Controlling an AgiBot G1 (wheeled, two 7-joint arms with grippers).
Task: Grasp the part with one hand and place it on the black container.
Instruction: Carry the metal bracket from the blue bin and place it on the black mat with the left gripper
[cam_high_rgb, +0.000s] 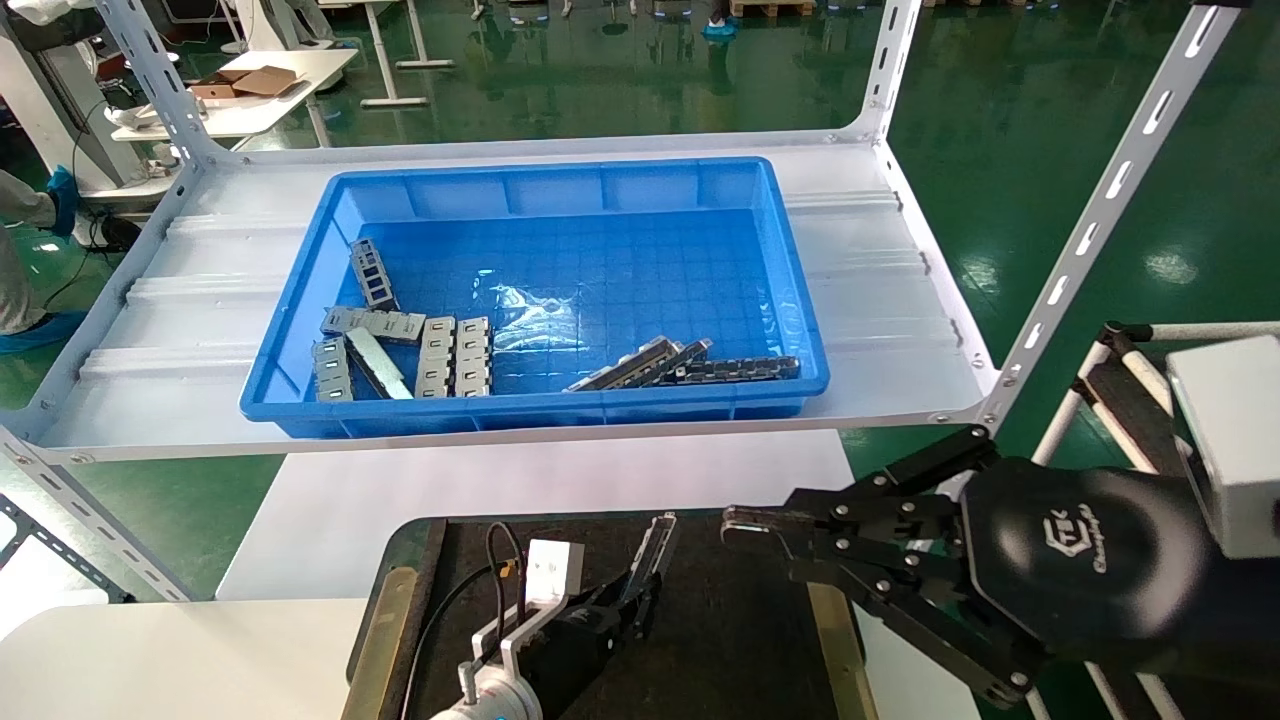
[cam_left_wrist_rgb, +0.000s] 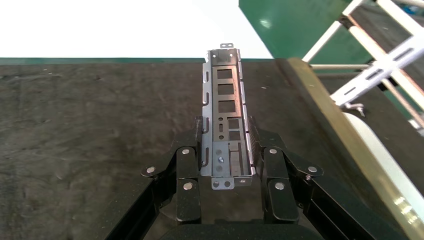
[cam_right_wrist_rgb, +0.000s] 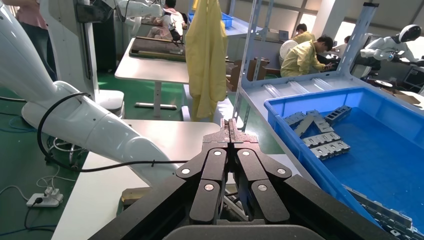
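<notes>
The part (cam_left_wrist_rgb: 225, 95), a long silver-grey channel with rectangular openings, is held lengthwise in my left gripper (cam_left_wrist_rgb: 225, 129), which is shut on its sides. In the head view the part (cam_high_rgb: 657, 548) and the left gripper (cam_high_rgb: 640, 592) are low over the black container (cam_high_rgb: 740, 640), near its far edge. Whether the part touches the felt of the container (cam_left_wrist_rgb: 90, 125) I cannot tell. My right gripper (cam_high_rgb: 735, 525) is shut with nothing in it, level with the tray's right side; its closed fingertips (cam_right_wrist_rgb: 229, 126) point toward the left arm.
A blue bin (cam_high_rgb: 560, 412) on the white shelf behind the tray holds several loose metal pieces (cam_high_rgb: 455, 355). Brass strips (cam_high_rgb: 385, 630) edge the tray. Slotted shelf posts (cam_high_rgb: 1090, 230) rise at both sides. A white table (cam_high_rgb: 150, 655) lies to the left.
</notes>
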